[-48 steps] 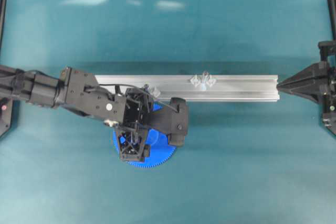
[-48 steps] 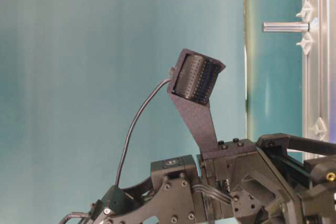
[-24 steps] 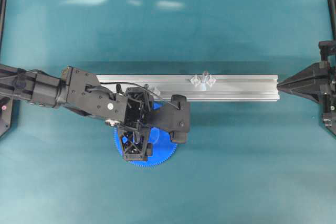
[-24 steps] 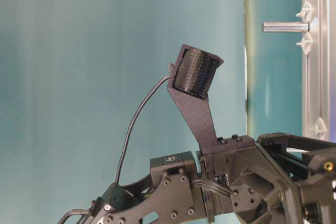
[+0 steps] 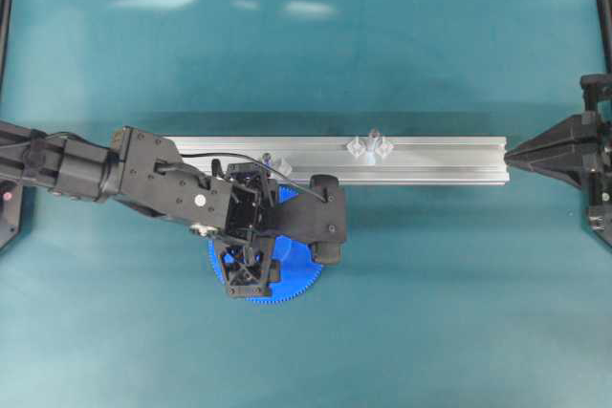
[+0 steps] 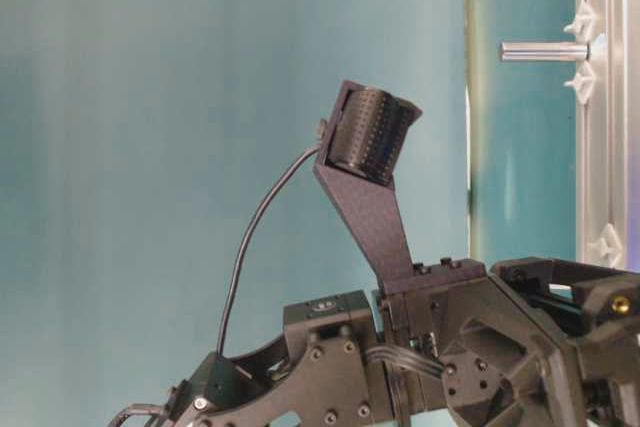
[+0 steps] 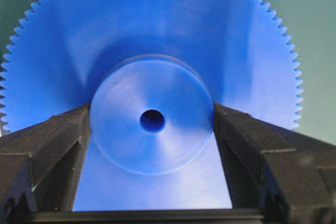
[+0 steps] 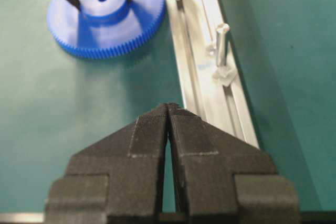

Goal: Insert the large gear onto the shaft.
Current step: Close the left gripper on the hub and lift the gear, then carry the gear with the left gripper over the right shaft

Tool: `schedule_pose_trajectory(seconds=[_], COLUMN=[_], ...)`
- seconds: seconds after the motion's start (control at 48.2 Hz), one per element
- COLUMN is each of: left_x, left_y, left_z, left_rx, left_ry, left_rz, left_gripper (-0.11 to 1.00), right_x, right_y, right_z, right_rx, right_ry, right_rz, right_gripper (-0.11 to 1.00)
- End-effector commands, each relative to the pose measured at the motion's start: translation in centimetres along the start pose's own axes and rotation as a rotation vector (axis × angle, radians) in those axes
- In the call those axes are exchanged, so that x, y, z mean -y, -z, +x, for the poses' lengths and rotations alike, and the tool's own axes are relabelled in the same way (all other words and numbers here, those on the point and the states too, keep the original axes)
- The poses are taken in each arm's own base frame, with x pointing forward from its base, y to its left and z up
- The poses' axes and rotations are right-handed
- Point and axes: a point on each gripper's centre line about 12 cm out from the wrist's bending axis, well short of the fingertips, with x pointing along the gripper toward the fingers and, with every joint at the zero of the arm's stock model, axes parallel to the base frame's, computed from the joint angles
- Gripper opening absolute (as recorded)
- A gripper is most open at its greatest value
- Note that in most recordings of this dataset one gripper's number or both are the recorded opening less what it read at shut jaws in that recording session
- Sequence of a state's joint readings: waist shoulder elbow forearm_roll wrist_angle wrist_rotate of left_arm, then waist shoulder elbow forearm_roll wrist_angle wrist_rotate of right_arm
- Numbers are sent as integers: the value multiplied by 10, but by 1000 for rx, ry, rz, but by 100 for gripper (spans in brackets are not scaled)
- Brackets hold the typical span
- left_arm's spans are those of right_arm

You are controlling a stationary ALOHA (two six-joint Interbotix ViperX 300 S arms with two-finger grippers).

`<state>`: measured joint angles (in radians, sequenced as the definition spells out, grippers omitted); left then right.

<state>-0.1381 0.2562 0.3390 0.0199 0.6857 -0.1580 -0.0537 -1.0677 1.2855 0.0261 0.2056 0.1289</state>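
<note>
The large gear (image 7: 152, 77) is seen lying flat on the green table (image 5: 430, 312), just in front of the aluminium rail (image 5: 430, 161) and near the rail's left part in the overhead view. The left gripper (image 7: 152, 124) is lowered over it, with one finger (image 7: 52, 145) set against each side of the raised central hub (image 7: 152, 121). In the left wrist view both fingers are seen touching the hub's wall, so the hub is pinched between them, though how firmly cannot be told. The hub's hole is left uncovered between the fingers. The gear's toothed rim is seen resting on the table in the right wrist view, not lifted.

The shaft (image 8: 221, 43) is seen standing upright on the rail, flanked by two clear mounts (image 5: 370, 147), well to the right of the gear and apart from it. A second, shorter peg (image 5: 277, 163) is partly hidden beside the left arm's wrist.

The right gripper (image 8: 169, 111) is held at the right end of the rail, its tips pressed together, with nothing between them.
</note>
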Motion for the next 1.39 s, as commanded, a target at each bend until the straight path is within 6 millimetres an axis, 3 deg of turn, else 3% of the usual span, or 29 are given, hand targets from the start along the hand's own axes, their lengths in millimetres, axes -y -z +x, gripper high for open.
schedule_pose_trajectory(seconds=[0.0,0.851,1.037,1.369], left_x=[10,15,14,-16], left_y=[-6,-30,-43,-74], left_z=[-9,-68,-84,-118], left_rx=[28,1,23,114], left_ry=[12,6,5,-14], left_rz=[17,54,82,57], left_gripper=[76,76,76,76], right_x=[0,0,0,0], right_y=[-4,-2,-2,-3], right_z=[0,1,1,1], right_rx=[8,8,9,12], right_ry=[0,0,0,0], right_rz=[10,28,28,28], right_gripper=[8,8,8,8])
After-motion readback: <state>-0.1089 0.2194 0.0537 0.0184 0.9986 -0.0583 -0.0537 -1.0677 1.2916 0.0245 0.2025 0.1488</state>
